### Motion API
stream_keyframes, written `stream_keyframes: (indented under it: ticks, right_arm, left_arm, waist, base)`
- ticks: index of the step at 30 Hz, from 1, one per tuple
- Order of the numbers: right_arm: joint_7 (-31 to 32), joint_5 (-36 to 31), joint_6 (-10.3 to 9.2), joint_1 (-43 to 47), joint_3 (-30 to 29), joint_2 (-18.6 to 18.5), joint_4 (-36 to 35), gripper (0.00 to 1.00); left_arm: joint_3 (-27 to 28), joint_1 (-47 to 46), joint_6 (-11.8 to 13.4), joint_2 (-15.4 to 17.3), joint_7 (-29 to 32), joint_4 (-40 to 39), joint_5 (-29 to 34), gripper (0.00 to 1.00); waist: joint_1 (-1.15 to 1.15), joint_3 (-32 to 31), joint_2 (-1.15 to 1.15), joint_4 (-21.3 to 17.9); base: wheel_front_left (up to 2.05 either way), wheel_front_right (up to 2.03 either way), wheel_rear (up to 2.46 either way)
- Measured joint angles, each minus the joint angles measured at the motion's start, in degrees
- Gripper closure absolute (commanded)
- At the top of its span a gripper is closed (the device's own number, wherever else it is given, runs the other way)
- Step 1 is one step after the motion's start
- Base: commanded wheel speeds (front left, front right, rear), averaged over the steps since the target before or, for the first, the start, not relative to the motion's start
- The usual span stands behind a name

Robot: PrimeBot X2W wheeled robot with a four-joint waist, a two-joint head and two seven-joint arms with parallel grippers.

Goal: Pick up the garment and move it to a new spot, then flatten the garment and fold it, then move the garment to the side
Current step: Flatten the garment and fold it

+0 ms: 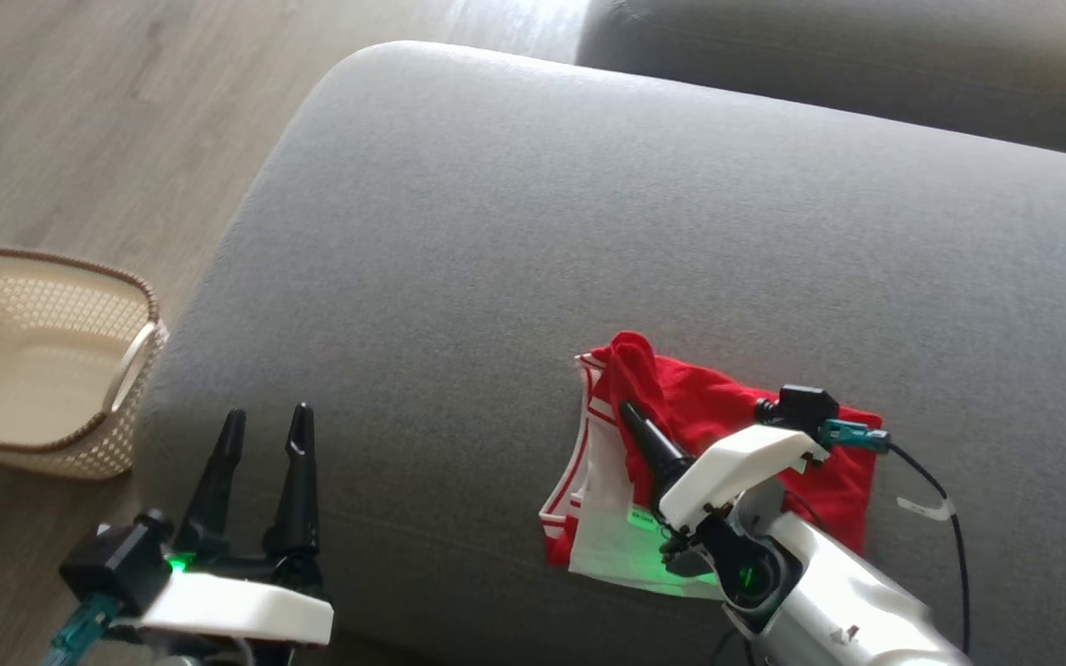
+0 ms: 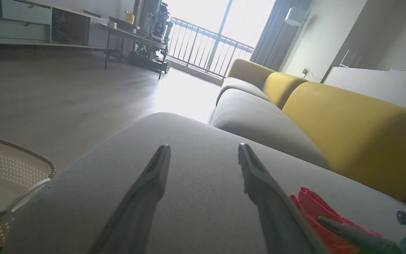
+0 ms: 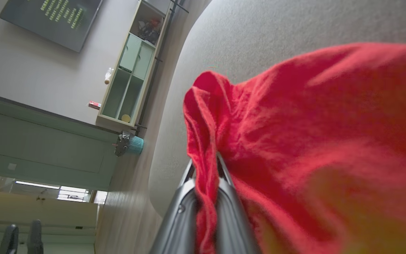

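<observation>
Red cloth of the garment bunches between the closed jaws of the right gripper, which pinch a raised fold. It lies on the grey sofa cushion, its white, red-striped part toward the robot's left. Over the cushion's near left corner hovers the left gripper, jaws wide apart and empty, near a cream basket on the floor.

A home living room. In the left wrist view, a grey sofa with yellow back cushions runs up the right. A bright balcony door with railing and curtains is at top centre, and a shelf unit at upper left. At the head view's left are a wood-look floor and a cream laundry basket.
</observation>
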Motion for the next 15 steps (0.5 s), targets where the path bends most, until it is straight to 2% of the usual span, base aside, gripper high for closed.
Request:
stream_keyframes:
  ticks: [6, 7, 8, 9, 15]
  right_arm:
    - [-2.12, 5.49, 0.0, -2.65, 6.49, -0.05, 3.08, 1.0]
    - [-2.31, 6.45, 0.0, -3.07, 7.48, -0.07, 3.36, 0.91]
    - [-2.44, 7.22, 0.0, -3.45, 8.53, -0.07, 3.71, 0.34]
    - [-2.75, 7.98, 0.0, -3.92, 9.64, -0.05, 4.33, 0.0]
    - [-4.45, 12.29, 0.01, -6.8, 15.5, -0.09, 5.32, 0.0]
  left_arm:
    - [0.23, 0.04, 0.0, 0.0, -0.01, 0.01, 0.0, 0.0]
    - [0.31, 0.04, 0.0, 0.0, -0.01, 0.01, 0.0, 0.0]
    - [0.33, 0.04, 0.0, 0.0, -0.01, 0.04, 0.0, 0.0]
    - [0.32, 0.04, 0.0, 0.0, 0.0, 0.08, 0.0, 0.0]
    - [0.35, 0.01, 0.0, 0.0, -0.01, 0.25, 0.01, 0.0]
  waist:
    - [0.0, 0.21, 0.0, 0.54]
    - [0.0, 0.22, 0.0, 0.49]
    - [0.0, 0.24, 0.0, 0.42]
    - [0.0, 0.26, 0.0, 0.34]
    - [0.0, 0.3, 0.0, -0.44]
  base:
    - [0.0, 0.0, 0.0]
    - [0.0, 0.0, 0.0]
    - [0.0, 0.0, 0.0]
    - [0.0, 0.0, 0.0]
    - [0.0, 0.0, 0.0]
